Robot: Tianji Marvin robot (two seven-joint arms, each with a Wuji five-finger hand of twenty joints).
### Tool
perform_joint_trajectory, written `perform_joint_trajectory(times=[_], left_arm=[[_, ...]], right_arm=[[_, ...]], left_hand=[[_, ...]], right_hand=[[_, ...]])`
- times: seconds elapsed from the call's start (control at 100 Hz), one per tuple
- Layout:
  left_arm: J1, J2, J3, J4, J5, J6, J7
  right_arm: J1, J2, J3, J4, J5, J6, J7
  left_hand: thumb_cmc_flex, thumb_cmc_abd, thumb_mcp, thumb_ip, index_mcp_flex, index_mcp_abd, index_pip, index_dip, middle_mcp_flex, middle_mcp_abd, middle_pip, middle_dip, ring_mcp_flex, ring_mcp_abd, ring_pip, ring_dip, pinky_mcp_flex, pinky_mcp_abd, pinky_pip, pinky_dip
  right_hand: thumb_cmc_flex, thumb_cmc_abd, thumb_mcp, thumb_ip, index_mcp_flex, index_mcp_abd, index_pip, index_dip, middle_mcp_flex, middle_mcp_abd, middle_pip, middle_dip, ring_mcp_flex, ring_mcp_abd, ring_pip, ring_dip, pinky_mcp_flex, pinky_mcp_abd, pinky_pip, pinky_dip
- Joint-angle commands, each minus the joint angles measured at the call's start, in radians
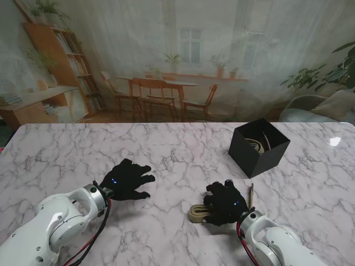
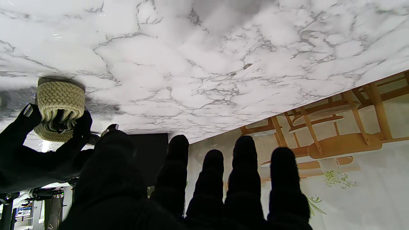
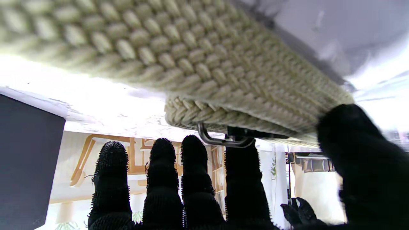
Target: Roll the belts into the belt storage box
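A beige woven belt (image 1: 197, 213) lies partly rolled on the marble table, near me and right of centre. My right hand (image 1: 224, 203) is part open around it. The right wrist view shows the thumb (image 3: 361, 153) and a finger apart on either side of the belt (image 3: 207, 64) with its metal buckle (image 3: 223, 140). In the left wrist view the belt roll (image 2: 59, 99) sits between those black fingers. My left hand (image 1: 126, 180) hovers open over the table to the left, fingers spread and holding nothing. The black belt storage box (image 1: 259, 147) stands farther off on the right with a coiled belt (image 1: 257, 145) inside.
A thin strap end (image 1: 250, 193) lies on the table just right of my right hand. The table's far edge runs just behind the box. A printed room backdrop hangs beyond it. The box's dark wall (image 3: 25, 159) shows in the right wrist view.
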Motion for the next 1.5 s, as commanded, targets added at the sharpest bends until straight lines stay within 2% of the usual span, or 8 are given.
perform_joint_trajectory(times=[0.0, 0.33, 0.46, 0.74, 1.0, 1.21, 1.36, 1.49], left_arm=[[0.001, 0.0, 0.0, 0.003, 0.001, -0.002, -0.019], [0.004, 0.0, -0.004, 0.002, 0.009, 0.001, -0.015], [0.006, 0.0, -0.008, 0.0, 0.012, -0.001, -0.017], [0.012, 0.0, -0.015, 0.001, 0.018, 0.003, -0.007], [0.021, -0.001, -0.029, -0.001, 0.026, 0.009, -0.002], [0.028, -0.001, -0.043, -0.003, 0.033, 0.011, 0.003], [0.031, -0.001, -0.045, -0.004, 0.034, 0.012, 0.001], [0.033, -0.001, -0.047, -0.006, 0.035, 0.011, 0.0]], right_arm=[[-0.027, -0.001, 0.018, -0.017, 0.008, 0.0, -0.006], [-0.111, -0.002, 0.123, -0.109, -0.022, -0.037, 0.016], [-0.134, -0.009, 0.15, -0.122, -0.021, -0.011, -0.024], [-0.195, -0.024, 0.23, -0.157, -0.063, 0.168, -0.094], [-0.197, -0.034, 0.223, -0.115, -0.068, 0.382, -0.067], [-0.165, -0.039, 0.192, -0.063, -0.042, 0.468, -0.057], [-0.131, -0.039, 0.156, -0.022, -0.03, 0.525, -0.033], [-0.106, -0.04, 0.137, 0.006, -0.011, 0.534, -0.032]], left_hand=[[-0.017, 0.04, -0.017, -0.016, 0.011, 0.003, 0.001, -0.004, -0.022, 0.02, -0.031, -0.013, -0.003, 0.02, -0.029, -0.006, -0.015, 0.038, -0.029, 0.002], [-0.016, 0.04, -0.016, -0.016, 0.011, 0.003, 0.003, -0.002, -0.022, 0.021, -0.031, -0.013, -0.003, 0.02, -0.029, -0.006, -0.015, 0.038, -0.029, 0.002], [-0.014, 0.041, -0.016, -0.015, 0.011, 0.003, 0.003, -0.002, -0.022, 0.019, -0.031, -0.013, -0.003, 0.019, -0.029, -0.006, -0.016, 0.037, -0.03, 0.002], [-0.011, 0.045, -0.016, -0.015, 0.013, 0.003, 0.004, -0.001, -0.022, 0.019, -0.031, -0.013, -0.004, 0.019, -0.029, -0.006, -0.016, 0.037, -0.029, 0.002], [-0.009, 0.046, -0.016, -0.015, 0.02, -0.001, 0.007, 0.0, -0.022, 0.019, -0.03, -0.013, -0.003, 0.02, -0.028, -0.006, -0.015, 0.036, -0.029, 0.003], [-0.009, 0.047, -0.017, -0.015, 0.024, -0.001, 0.011, 0.003, -0.022, 0.02, -0.031, -0.013, -0.004, 0.019, -0.029, -0.006, -0.016, 0.037, -0.028, 0.003], [-0.009, 0.046, -0.017, -0.015, 0.025, -0.001, 0.012, 0.003, -0.022, 0.02, -0.031, -0.013, -0.003, 0.019, -0.029, -0.006, -0.016, 0.037, -0.029, 0.002], [-0.009, 0.048, -0.017, -0.015, 0.025, -0.002, 0.012, 0.004, -0.023, 0.018, -0.031, -0.013, -0.004, 0.019, -0.029, -0.006, -0.016, 0.037, -0.029, 0.002]], right_hand=[[-0.043, 0.048, -0.024, 0.038, -0.064, 0.021, -0.045, 0.0, -0.044, 0.021, -0.02, -0.008, -0.031, 0.021, 0.018, 0.017, -0.025, 0.01, -0.005, 0.01], [-0.095, 0.106, -0.176, 0.039, -0.225, 0.114, -0.181, -0.055, -0.094, 0.032, -0.042, -0.02, -0.048, 0.019, 0.005, 0.01, -0.033, 0.007, -0.011, 0.005], [-0.054, 0.143, -0.147, 0.055, -0.178, 0.117, -0.163, -0.048, -0.08, 0.03, -0.029, -0.015, -0.034, 0.018, 0.012, 0.012, -0.012, -0.002, 0.003, 0.01], [-0.011, 0.118, -0.107, 0.059, 0.018, 0.082, -0.005, 0.041, 0.016, 0.021, 0.012, 0.0, 0.021, 0.022, 0.064, 0.038, 0.023, -0.02, 0.048, 0.037], [-0.047, 0.067, -0.137, 0.049, 0.12, 0.096, 0.011, 0.065, 0.1, 0.017, 0.007, -0.002, 0.074, 0.026, 0.095, 0.054, 0.054, -0.024, 0.077, 0.057], [-0.025, 0.044, -0.138, 0.052, 0.219, 0.076, 0.03, 0.088, 0.139, 0.011, -0.009, -0.006, 0.094, 0.026, 0.099, 0.062, 0.058, -0.025, 0.081, 0.065], [-0.004, 0.048, -0.129, 0.057, 0.217, 0.081, 0.023, 0.093, 0.138, 0.015, -0.013, -0.005, 0.096, 0.026, 0.099, 0.065, 0.06, -0.028, 0.086, 0.069], [0.084, 0.025, -0.042, 0.071, 0.244, 0.068, 0.04, 0.117, 0.147, 0.01, -0.007, 0.0, 0.104, 0.024, 0.106, 0.071, 0.056, -0.023, 0.083, 0.072]])
